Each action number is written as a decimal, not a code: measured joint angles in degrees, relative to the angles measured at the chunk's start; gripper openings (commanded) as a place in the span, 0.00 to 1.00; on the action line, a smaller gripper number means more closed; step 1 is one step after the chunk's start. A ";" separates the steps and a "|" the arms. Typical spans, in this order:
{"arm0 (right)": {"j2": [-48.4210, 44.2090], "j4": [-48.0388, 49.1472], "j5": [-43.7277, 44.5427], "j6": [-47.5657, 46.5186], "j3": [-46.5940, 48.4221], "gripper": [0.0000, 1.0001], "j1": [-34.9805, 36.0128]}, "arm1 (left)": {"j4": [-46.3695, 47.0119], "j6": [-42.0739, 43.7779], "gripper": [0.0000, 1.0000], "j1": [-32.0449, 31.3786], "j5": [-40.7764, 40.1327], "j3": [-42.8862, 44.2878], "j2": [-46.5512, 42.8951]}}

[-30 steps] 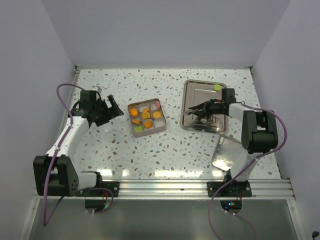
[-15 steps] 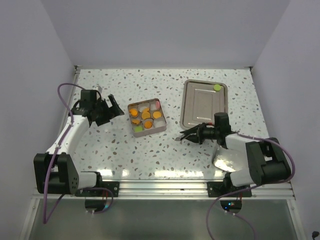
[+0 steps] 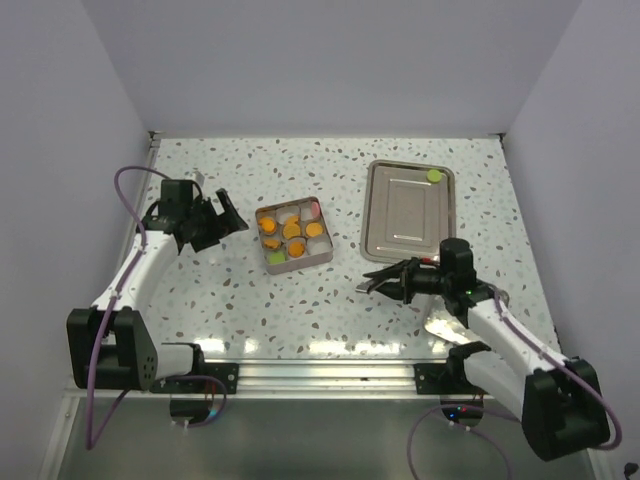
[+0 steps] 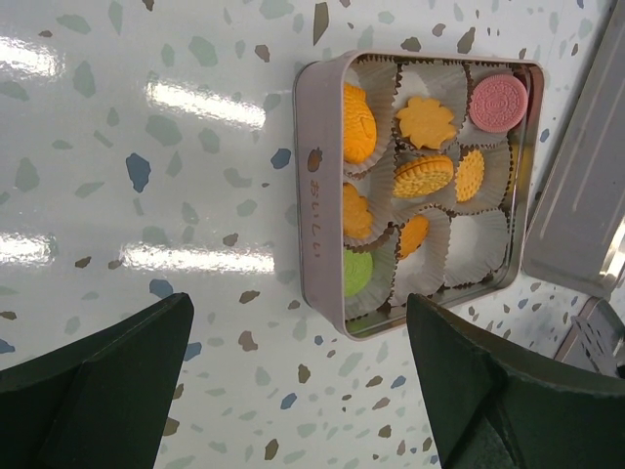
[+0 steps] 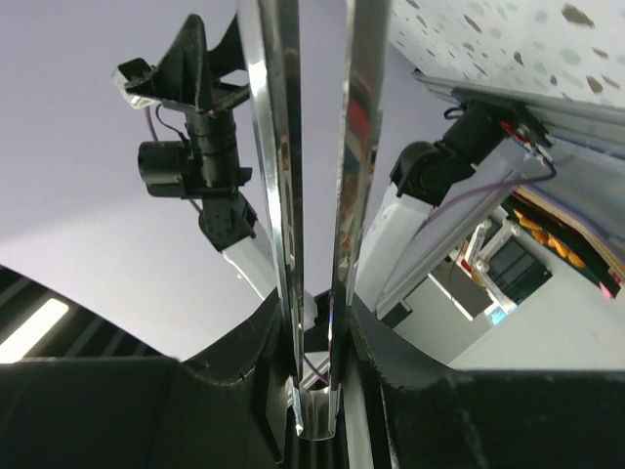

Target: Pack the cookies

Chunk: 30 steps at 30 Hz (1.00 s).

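A square tin holds several cookies in white paper cups: mostly orange, one green, one pink. In the left wrist view the tin lies just ahead, with orange cookies, a green one and a pink one. One green cookie lies on the far right corner of the metal tray. My left gripper is open and empty, left of the tin, and shows in its own view. My right gripper hovers in front of the tray, shut on shiny metal tongs.
A shiny metal piece lies near the front right, partly under the right arm. Lilac walls close in the table on the left, back and right. The right wrist view looks sideways at an arm and the wall.
My right arm has drawn back from over the tray to the table in front of it, still gripping the tongs. The left arm, tin and cookies have not moved.
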 measured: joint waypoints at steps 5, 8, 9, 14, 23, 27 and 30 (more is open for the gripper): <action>-12.37 -15.06 -1.77 -0.15 -1.68 0.00 0.09 | -0.02 0.79 0.96 0.00 -0.20 0.00 -0.24; -14.16 -16.35 -3.45 1.18 -3.21 0.00 0.15 | -0.02 0.96 0.96 0.00 -0.26 0.00 -0.24; -12.74 -15.19 -4.26 1.46 -3.43 0.00 0.04 | -0.02 1.01 0.96 0.00 -0.26 0.00 -0.24; 10.67 -27.17 -3.78 -16.44 12.66 0.00 -1.05 | 0.04 1.03 0.96 0.00 0.02 0.00 -0.24; 50.18 -68.15 18.45 -70.86 86.16 0.34 -1.46 | 0.00 1.33 0.96 0.00 0.90 0.83 0.31; 53.24 -73.90 21.51 -79.56 93.20 0.38 -3.21 | 0.02 1.36 0.96 0.00 1.42 2.58 1.40; 55.45 -77.26 22.77 -82.60 93.88 0.40 -5.79 | 0.04 1.64 0.96 0.00 1.68 3.80 1.95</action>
